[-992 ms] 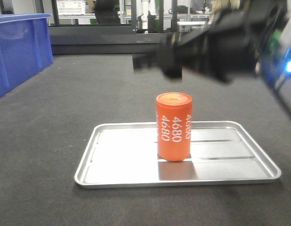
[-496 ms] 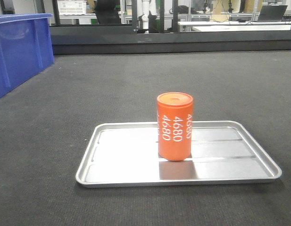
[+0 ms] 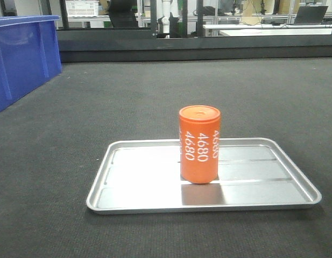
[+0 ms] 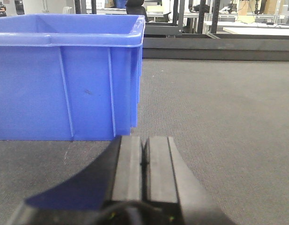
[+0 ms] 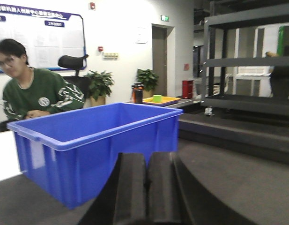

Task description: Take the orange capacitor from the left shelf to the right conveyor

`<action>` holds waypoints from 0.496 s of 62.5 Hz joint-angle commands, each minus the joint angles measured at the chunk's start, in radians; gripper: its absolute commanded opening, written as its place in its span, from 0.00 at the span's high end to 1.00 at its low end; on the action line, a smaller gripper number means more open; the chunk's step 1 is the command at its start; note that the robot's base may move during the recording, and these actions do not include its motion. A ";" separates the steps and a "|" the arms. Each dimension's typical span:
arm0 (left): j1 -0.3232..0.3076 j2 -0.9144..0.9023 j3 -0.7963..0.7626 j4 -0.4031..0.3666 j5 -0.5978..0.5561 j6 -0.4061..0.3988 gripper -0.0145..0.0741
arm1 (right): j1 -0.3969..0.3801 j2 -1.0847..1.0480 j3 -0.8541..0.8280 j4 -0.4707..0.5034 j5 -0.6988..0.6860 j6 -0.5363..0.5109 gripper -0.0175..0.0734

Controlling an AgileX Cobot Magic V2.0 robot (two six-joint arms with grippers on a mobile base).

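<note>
One orange capacitor (image 3: 199, 145) stood upright at the centre of the front view, white "4680" print facing the camera. It rested on a small shallow silver tray (image 3: 133, 193), slightly right of the tray's middle and clear of the rim.

One tray, as above, lay flat on the dark grey textured belt (image 3: 101, 91), which I took to be the right conveyor. No red side frame showed, and the left shelf appeared in no view.

One blue bin (image 3: 20, 54) sat at the upper left of the front view, well apart from the tray.

Two pincers, neither near the can. Your left pincer (image 4: 144, 159) had its pads pressed together with nothing between them, low over the belt and facing the bin. Your right pincer (image 5: 146, 187) was likewise closed narrow and empty, looking over the bin toward a seated person in a green sweater (image 5: 32, 93).

Judgement: with the can already on the belt side and both pincers empty, delivery looked complete or nearly so. What remained for you was parking the arms. To do that well, you needed to route them away from the tray, since a tall can on smooth metal would tip or slide at a light brush. You also needed to mind the bin wall just ahead of the left pincer.
</note>
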 commanded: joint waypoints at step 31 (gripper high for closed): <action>0.000 -0.008 0.022 -0.003 -0.090 0.000 0.98 | -0.574 -0.359 -0.030 0.154 0.506 -0.177 0.75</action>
